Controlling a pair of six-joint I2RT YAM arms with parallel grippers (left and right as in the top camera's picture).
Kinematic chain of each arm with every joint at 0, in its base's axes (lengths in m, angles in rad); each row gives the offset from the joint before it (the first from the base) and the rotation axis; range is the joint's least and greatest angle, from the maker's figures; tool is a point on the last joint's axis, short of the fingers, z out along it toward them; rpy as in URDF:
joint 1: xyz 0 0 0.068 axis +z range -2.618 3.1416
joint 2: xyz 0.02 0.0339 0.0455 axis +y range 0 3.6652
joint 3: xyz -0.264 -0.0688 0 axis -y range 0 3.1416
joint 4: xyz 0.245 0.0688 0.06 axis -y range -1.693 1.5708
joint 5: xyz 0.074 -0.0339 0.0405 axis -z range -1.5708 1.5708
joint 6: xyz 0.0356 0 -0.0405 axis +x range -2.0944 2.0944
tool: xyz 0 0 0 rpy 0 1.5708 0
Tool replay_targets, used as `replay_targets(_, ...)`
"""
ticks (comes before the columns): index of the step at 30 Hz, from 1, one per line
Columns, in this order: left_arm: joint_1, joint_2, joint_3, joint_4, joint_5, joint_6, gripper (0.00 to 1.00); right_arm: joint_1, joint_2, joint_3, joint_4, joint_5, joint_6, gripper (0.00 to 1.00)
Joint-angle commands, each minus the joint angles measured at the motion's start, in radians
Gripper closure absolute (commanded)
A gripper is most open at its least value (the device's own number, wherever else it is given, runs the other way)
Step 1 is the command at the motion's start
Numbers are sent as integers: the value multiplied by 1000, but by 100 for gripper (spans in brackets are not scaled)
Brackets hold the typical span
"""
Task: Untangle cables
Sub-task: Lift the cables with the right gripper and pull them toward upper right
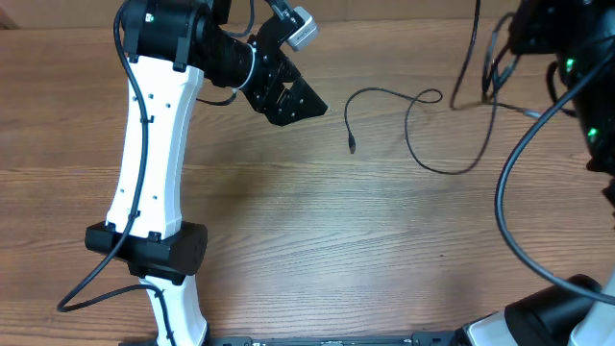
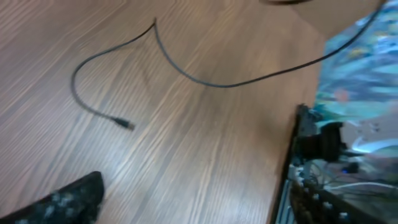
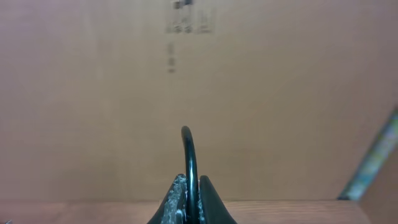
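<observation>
Pinching a black cable, the right gripper faces a cardboard wall.

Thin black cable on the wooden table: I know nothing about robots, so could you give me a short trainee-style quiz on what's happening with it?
1. Where is the small plug end of the thin black flexible cable?
A. Lying on the light-brown wooden table
B. Pinched in the left gripper
C. Hanging over the table's edge

2. True or false: the left gripper is holding the cable.

3. Fill in the blank: in the right wrist view, the right gripper is ___ on a loop of thin black cord.

Key: 1 A; 2 false, the cable lies apart from it; 3 shut.
</observation>
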State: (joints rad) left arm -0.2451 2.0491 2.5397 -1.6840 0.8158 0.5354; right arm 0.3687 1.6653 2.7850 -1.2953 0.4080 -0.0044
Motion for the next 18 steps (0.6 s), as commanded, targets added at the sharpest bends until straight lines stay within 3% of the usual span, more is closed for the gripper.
replay_targets(1,-6,-9,-5,2,134,44,9,-57,15,16,21,32,-3,96)
replay_targets(7,-123,-9,-36,103,124,46,6,-156,40,16,50,-147,5,96)
replay_targets(18,-379,-9,-84,277,-167,45,5,-180,41,17,135,-156,-3,96)
